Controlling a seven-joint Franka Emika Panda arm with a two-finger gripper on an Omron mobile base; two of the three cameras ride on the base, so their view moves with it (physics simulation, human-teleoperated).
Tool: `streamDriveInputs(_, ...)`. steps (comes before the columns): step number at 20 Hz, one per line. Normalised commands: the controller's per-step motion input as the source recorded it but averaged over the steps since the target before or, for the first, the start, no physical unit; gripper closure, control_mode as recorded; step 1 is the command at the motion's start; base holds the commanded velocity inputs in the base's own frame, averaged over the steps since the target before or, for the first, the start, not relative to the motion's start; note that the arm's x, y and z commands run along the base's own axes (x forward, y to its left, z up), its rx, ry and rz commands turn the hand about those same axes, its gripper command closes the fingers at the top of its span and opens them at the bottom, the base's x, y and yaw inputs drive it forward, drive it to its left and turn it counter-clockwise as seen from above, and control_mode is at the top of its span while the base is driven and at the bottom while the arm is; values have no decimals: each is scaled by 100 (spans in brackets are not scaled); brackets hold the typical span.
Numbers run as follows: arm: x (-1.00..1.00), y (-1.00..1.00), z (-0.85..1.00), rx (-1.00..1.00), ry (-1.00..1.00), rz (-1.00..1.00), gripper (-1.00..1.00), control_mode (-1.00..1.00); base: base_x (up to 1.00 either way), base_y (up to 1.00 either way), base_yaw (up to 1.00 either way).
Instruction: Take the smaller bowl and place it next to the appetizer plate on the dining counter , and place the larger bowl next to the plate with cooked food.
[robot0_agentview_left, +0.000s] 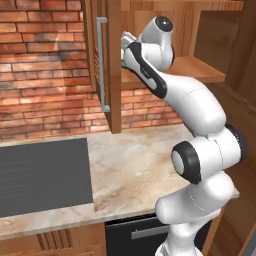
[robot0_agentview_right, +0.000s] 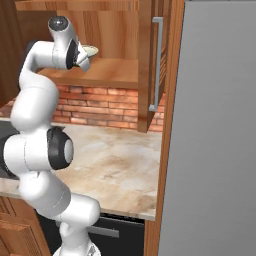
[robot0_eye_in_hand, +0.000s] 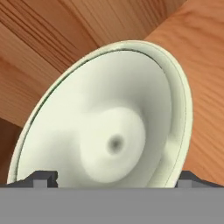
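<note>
Reaching up into the open wooden cabinet, hand spread wide, one dark fingertip on either side of the smaller bowl. Sitting on the cabinet shelf, pale cream-white, close before the hand camera; whether touched by the fingertips, unclear. Below, marbled counter against the brick wall.

I see a wooden cabinet shelf above the brick wall, and on it, near its middle as the right base view shows it, sits the smaller bowl, pale cream-white. Looking along my hand, that bowl rests on the shelf's wood. Below the brick wall lies a beige marbled counter, with a flat dark grey panel set on its left part.
</note>
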Motion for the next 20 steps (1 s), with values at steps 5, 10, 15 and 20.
streamDriveInputs(5,17,0,-5,0,2,-7,100,-100,0,0,0)
streamDriveInputs(10,12,0,0,0,0,-3,100,-100,0,0,0)
streamDriveInputs(15,6,0,0,0,0,0,100,-100,0,0,0)
streamDriveInputs(20,-66,-5,0,0,0,-6,100,-100,0,0,0)
